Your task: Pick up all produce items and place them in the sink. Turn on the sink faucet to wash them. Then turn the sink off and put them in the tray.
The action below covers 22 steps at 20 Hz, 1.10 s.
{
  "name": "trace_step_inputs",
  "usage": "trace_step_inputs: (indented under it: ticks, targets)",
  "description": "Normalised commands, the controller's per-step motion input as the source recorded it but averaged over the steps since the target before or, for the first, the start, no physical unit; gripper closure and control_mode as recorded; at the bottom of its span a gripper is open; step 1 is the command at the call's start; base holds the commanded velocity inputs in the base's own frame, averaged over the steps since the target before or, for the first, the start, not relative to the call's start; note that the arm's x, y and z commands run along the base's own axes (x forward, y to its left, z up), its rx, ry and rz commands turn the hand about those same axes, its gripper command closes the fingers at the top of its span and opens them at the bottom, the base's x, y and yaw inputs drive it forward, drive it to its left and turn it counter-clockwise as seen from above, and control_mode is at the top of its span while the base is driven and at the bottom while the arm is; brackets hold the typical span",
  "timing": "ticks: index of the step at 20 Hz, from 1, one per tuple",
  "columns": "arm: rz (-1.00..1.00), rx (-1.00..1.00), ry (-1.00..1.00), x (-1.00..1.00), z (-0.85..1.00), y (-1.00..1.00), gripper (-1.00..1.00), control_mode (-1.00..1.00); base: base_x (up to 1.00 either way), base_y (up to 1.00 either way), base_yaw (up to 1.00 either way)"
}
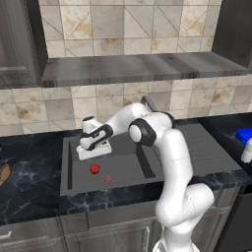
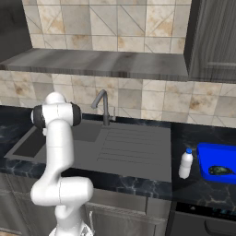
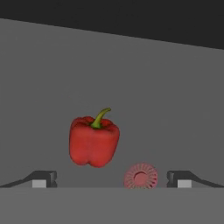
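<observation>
- At the far left of the left base view, we saw a tan-brown oblong item (image 1: pixel 4 174) lying on the dark marble bench (image 1: pixel 29 167), well left of the fingers.
- The fingers (image 1: pixel 84 147) hung over the left part of the sink (image 1: pixel 118 170), spread wide apart and holding nothing; in the hand view both tips sat far apart at the bottom edge.
- The red pepper (image 3: pixel 94 140) lay on the basin floor, ahead of the fingers and between their lines, nearer the left tip; in the left base view it sat just below them.
- The red drain mark (image 3: pixel 140 176) lay just right of the pepper, close to the right tip.
- The sink faucet (image 2: pixel 103 106) stood behind the basin, to the right of the fingers, its spout bent over at the top.
- Further right, past the ribbed drainboard (image 2: pixel 131 145), we noted a small white bottle (image 2: pixel 185 163) on the bench.
- Farthest from the fingers was the blue tray (image 2: pixel 216 159), with the dark green produce item (image 2: pixel 220 171) lying inside it.
</observation>
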Motion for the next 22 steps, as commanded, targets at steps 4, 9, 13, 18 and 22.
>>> trace_step_inputs:
  ticks: [4,9,13,18,22]
  targets:
    - [-0.01,0.00,-0.06,0.03,-0.29,0.00,-1.00,-1.00,0.00,0.00,0.00]
    - [0.00,0.00,-0.03,0.00,-0.24,0.01,-1.00,-1.00,0.00,0.00,0.00]
    - [0.00,0.00,-0.03,0.00,-0.19,0.00,-1.00,-1.00,0.00,0.00,0.00]
    - [-0.01,0.00,-0.04,0.00,-0.14,0.03,-1.00,-1.00,0.00,0.00,0.00]
    - [-0.01,0.00,-0.02,0.00,-0.12,0.03,-1.00,-1.00,0.00,0.00,0.00]
